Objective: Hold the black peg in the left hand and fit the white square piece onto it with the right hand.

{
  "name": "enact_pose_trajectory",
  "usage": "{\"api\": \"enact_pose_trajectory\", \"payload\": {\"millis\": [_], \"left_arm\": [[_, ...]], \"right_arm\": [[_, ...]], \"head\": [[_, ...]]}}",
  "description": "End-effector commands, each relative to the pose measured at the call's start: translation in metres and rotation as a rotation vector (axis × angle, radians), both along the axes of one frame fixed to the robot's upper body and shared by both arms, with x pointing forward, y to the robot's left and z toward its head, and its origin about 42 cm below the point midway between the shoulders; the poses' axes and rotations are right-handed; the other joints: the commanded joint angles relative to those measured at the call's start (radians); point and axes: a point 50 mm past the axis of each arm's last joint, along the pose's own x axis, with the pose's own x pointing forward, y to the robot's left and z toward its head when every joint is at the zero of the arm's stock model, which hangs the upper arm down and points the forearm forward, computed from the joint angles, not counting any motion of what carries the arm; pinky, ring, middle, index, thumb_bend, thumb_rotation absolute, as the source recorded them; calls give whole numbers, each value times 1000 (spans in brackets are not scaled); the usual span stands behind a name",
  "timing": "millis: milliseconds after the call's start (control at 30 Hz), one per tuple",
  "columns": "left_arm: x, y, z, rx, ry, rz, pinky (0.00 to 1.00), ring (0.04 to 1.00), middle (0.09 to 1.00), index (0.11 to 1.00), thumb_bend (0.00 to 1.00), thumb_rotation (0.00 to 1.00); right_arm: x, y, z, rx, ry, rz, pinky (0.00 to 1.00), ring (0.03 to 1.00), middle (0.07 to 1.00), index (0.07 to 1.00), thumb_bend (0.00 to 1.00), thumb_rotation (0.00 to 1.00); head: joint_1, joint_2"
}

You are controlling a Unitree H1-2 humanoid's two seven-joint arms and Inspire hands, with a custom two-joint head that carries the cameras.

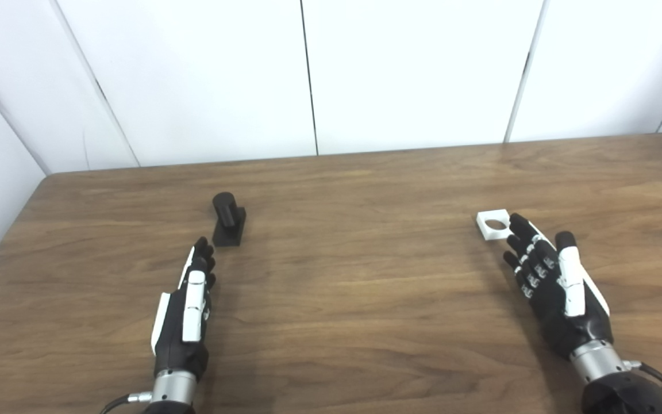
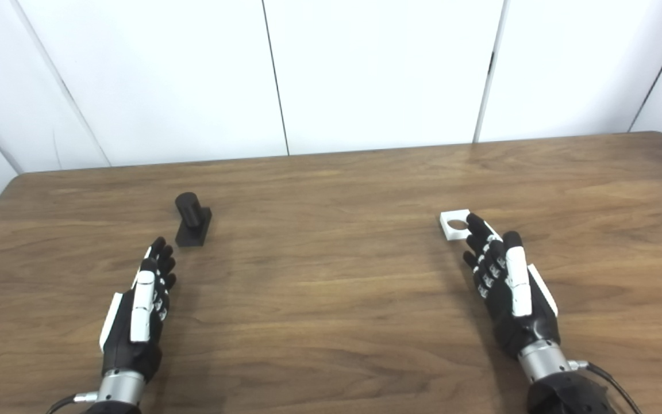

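Note:
The black peg (image 1: 228,218), a short cylinder on a flat black base, lies on the wooden table (image 1: 354,241) at the left. My left hand (image 1: 188,305) is open and empty, its fingertips just short of the peg's near end. The white square piece (image 1: 493,224), with a round hole in it, lies flat on the table at the right. My right hand (image 1: 549,282) is open and empty, and its fingertips overlap the piece's near right corner. The same scene shows in the right eye view, with the peg (image 2: 193,221) and the white piece (image 2: 455,224).
The table's left edge and rounded far corners are in view. White wall panels (image 1: 308,75) stand right behind the far edge. Cables run from both wrists at the bottom of the picture.

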Motion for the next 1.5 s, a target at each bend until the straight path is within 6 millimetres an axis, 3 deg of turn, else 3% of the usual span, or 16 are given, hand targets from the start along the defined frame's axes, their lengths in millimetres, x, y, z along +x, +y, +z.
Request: {"api": "enact_pose_trajectory", "payload": {"millis": [0,467,533,733,933,1233,1467], "left_arm": [[2,1,16,10,-63,-7,1000,1000,1000,1000,459,1000],[3,2,17,77,-41,16,1000,1000,1000,1000,526,1000],[5,2,19,94,-49,30,1000,1000,1000,999,552,957],[13,2,34,328,-70,83,1000,1000,1000,998,568,876],[28,-2,53,584,-50,176,1000,1000,1000,990,513,687],[68,-5,64,927,9,319,1000,1000,985,913,724,491],[97,-2,60,1058,51,363,1000,1000,978,902,787,504]], "right_arm": [[7,2,13,7,-69,15,1000,1000,985,920,578,988],[6,0,12,3,-69,17,1000,1000,987,923,593,984],[6,0,12,3,-68,16,1000,1000,982,917,605,970],[7,1,11,3,-64,16,1000,1000,982,914,607,975],[6,2,11,5,-58,8,1000,1000,975,907,625,958],[6,6,9,8,-57,6,1000,1000,974,907,637,945],[7,5,7,7,-58,4,1000,1000,973,904,643,951]], "head": [[1,1],[2,1],[4,0],[6,-3],[8,-4],[1,-10],[3,-17]]}}
